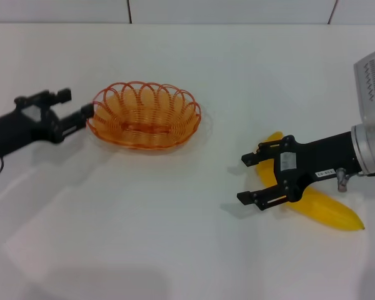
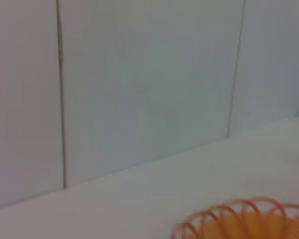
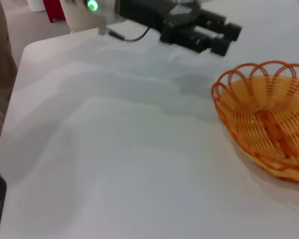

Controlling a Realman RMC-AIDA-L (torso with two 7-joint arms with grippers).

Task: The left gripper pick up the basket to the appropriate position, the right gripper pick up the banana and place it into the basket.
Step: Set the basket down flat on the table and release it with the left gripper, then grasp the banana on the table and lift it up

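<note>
Orange wire basket sits on the white worktop with nothing inside it. The left hand reaches in low from the side, its tips at the basket's rim; whether they grip the wire cannot be told. Well apart, the right hand hangs spread wide over the yellow banana, which lies flat on the worktop.

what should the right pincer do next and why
Probably lower and close on the banana: the right pincer is open, its fingers reaching over and past the banana, which lies on the table. The left pincer is at the rim of the wire basket.
</note>
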